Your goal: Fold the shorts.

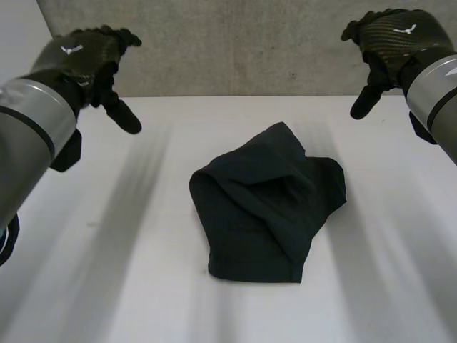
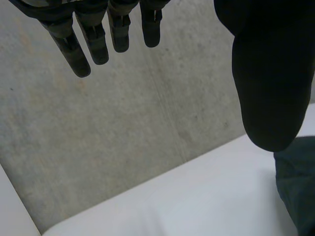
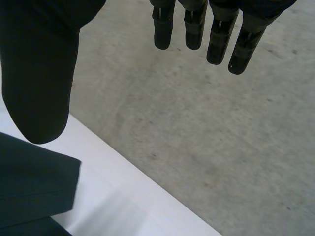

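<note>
Dark navy shorts (image 1: 268,207) lie crumpled in a loose heap in the middle of the white table (image 1: 128,286). My left hand (image 1: 86,61) hovers high at the far left, well clear of the cloth, fingers (image 2: 93,39) straight and thumb apart, holding nothing. My right hand (image 1: 389,43) hovers high at the far right, also empty, with straight fingers (image 3: 216,34). A bit of the shorts (image 2: 298,187) shows beyond the left thumb, and an edge of the shorts (image 3: 34,182) lies below the right thumb.
A grey concrete floor shows beyond the table's far edge. Bare white tabletop (image 1: 400,271) surrounds the shorts on all sides.
</note>
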